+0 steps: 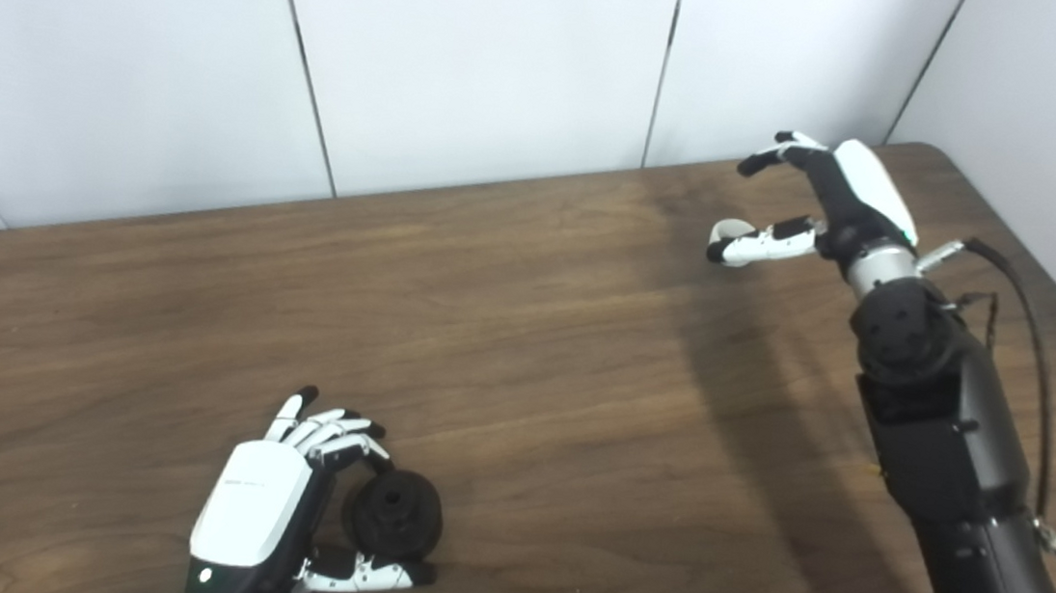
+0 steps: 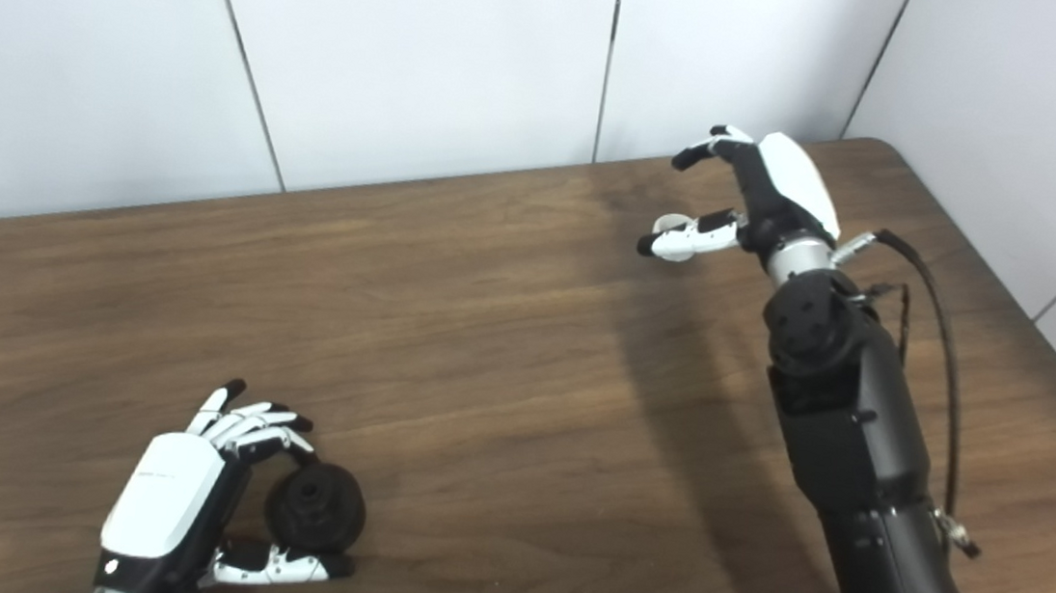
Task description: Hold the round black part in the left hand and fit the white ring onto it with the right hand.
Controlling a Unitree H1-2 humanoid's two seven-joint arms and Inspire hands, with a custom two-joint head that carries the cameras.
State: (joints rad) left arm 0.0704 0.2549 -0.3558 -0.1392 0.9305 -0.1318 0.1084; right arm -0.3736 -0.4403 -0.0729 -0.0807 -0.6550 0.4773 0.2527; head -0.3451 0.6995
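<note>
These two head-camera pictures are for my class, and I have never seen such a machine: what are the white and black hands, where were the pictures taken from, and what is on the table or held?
Both pictures come from two cameras side by side on a humanoid robot's head, looking down at a brown wooden table. The arms enter from the bottom edge. The left hand, white and black with fingers and a thumb, curls around the round black part low on the table. The right hand reaches to the far side with fingers apart; its thumb tip lies by a small white ring on the table. Whether it touches the ring is unclear.
</note>
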